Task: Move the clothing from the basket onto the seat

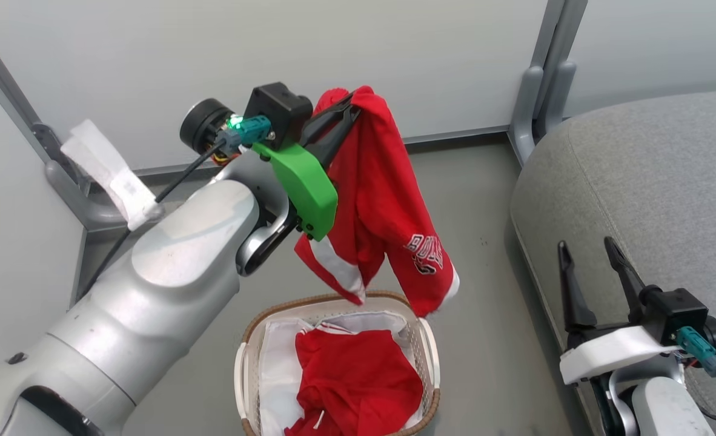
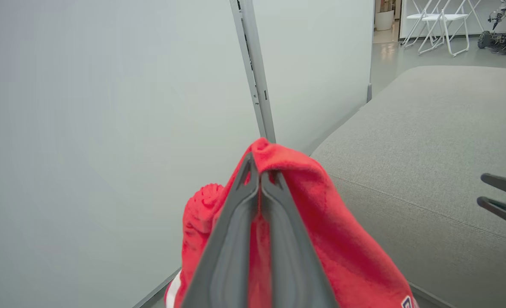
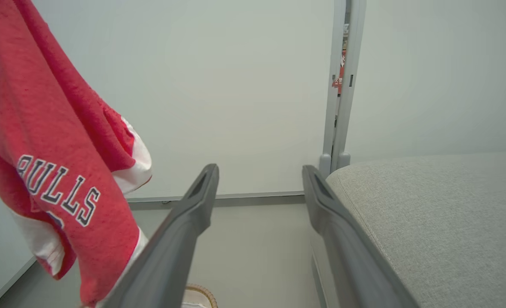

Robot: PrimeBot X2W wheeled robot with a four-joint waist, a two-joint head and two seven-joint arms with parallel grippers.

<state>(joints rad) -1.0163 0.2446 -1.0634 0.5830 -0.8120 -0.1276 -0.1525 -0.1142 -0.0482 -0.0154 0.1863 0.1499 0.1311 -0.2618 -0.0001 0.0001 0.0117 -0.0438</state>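
One red garment (image 1: 382, 206) hangs at upper centre of the head view, pinched tight by the left end effector (image 1: 351, 106) above the basket (image 1: 255, 330), so it is best carried high and rightward, hem kept clear, before release over the seat (image 1: 649, 175) at right; the right end effector (image 1: 586, 245) stands spread and empty.

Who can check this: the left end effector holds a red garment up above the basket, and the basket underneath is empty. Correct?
Wrong on one point: the basket is not empty. The head view shows more red clothing lying inside it. The rest stands: the left end effector holds a red garment up above the basket.
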